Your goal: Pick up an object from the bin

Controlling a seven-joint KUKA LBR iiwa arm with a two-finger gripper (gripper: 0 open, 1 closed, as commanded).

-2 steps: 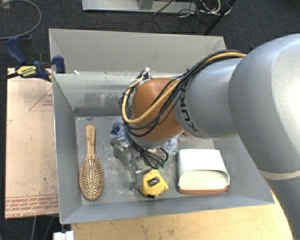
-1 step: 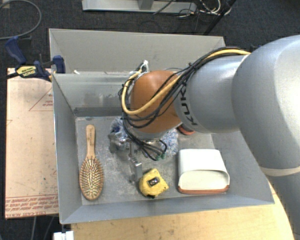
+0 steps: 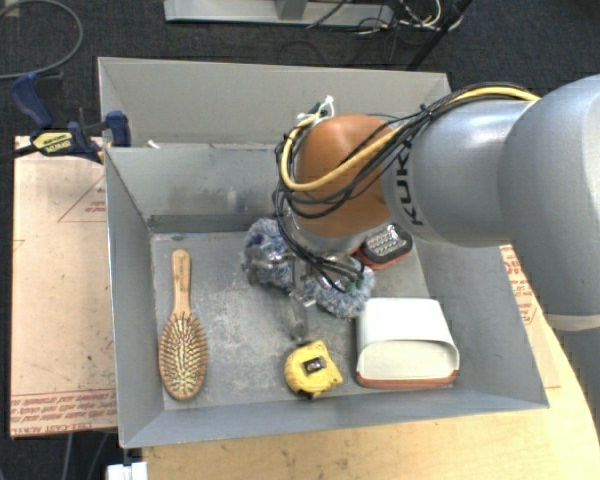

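Observation:
My gripper (image 3: pixel 302 310) hangs over the middle of the bin, just below the arm's orange cover. It sits against a crumpled blue-grey cloth bundle (image 3: pixel 267 253), which spreads to its left and right. A yellow tape measure (image 3: pixel 312 370) lies on the bin floor a little below the gripper, apart from it. A white box with a brown rim (image 3: pixel 405 343) rests to the right of the gripper.
A wooden hairbrush (image 3: pixel 183 333) lies along the left side, bristles up. A red and black object (image 3: pixel 385 245) is partly hidden under the arm at the back right. Bare floor shows between the brush and the cloth.

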